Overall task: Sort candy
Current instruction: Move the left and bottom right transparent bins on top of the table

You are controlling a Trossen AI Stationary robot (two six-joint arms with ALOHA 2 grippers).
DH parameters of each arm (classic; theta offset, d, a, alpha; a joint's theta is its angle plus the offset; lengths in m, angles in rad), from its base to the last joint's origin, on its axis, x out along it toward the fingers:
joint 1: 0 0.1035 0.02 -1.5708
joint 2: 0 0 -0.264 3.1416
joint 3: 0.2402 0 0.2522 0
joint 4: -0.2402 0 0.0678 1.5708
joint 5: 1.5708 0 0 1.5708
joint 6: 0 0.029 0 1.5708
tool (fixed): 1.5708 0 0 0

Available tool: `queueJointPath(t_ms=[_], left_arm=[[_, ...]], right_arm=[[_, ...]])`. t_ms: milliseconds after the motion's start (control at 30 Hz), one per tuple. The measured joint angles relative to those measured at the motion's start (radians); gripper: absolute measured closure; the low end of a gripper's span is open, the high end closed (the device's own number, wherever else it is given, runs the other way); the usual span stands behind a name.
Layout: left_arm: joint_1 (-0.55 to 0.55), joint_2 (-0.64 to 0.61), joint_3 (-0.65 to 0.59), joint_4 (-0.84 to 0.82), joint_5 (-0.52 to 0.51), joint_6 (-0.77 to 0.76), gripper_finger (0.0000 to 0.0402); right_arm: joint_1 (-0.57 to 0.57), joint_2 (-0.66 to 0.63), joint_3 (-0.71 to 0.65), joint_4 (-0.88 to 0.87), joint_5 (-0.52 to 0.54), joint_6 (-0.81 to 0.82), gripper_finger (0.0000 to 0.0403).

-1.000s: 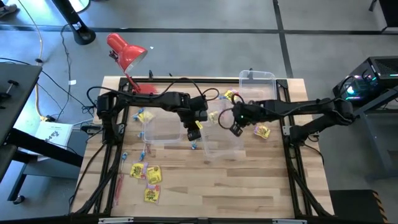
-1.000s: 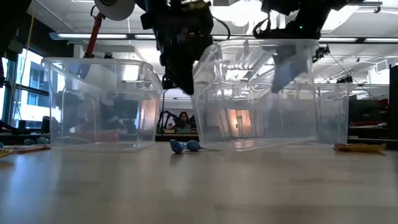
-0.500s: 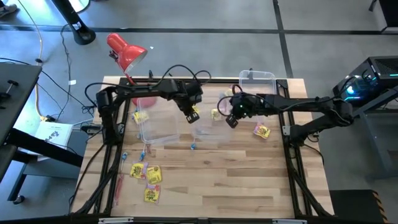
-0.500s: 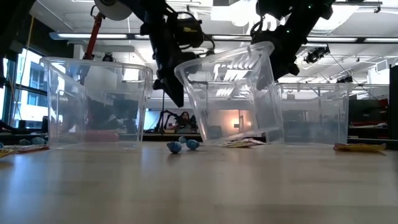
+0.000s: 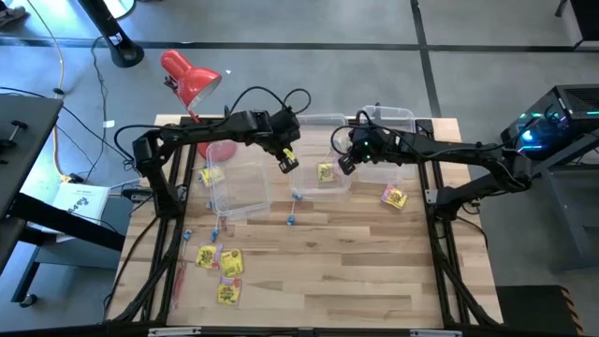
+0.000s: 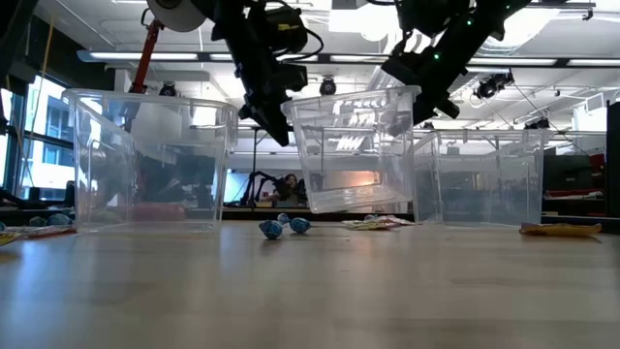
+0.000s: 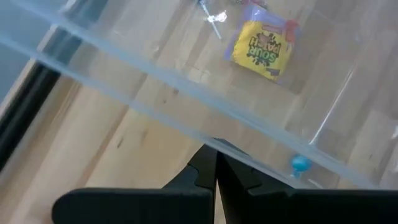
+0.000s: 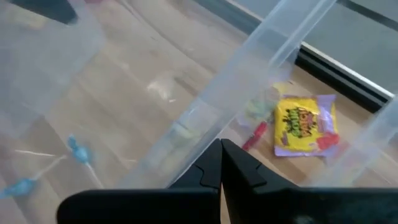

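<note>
Candy lies scattered over the wooden tabletop (image 5: 374, 271): three yellow packets (image 5: 219, 262) cluster near the front left, one yellow packet (image 5: 394, 197) sits right of centre, another yellow packet (image 5: 325, 172) shows through the middle clear bin (image 5: 323, 150), and blue-wrapped pieces (image 6: 286, 226) rest on the wood in front of the bins. Compared with a second ago, the middle bin has been carried toward the rear and now hangs lifted and tilted between the arms, where before it hung nearer the front. Left pincer (image 5: 287, 161) and right pincer (image 5: 344, 164) are each clenched on opposite rims of it. Only the low view shows the bin clear of the wood; only the wrist views show each pair of fingers pinching a transparent wall. Three clear bins are counted, plus one red lamp (image 5: 190, 78).
</note>
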Motion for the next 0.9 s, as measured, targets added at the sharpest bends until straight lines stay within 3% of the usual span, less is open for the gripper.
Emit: queueJointPath(t_ms=[367,567,900], left_arm=[[0.019,-0.04,0.002,-0.046,-0.013,0.011,0.0402],[0.024,-0.064,0.002,-0.123,-0.071,0.015,0.0402],[0.025,-0.056,0.002,-0.148,-0.191,0.039,0.0397]], right_arm=[[-0.007,0.037,0.0,0.113,-0.005,0.055,0.0403],[-0.007,0.121,0.0,0.197,-0.029,0.096,0.0403],[-0.011,0.122,0.0,0.244,-0.046,0.129,0.0402]])
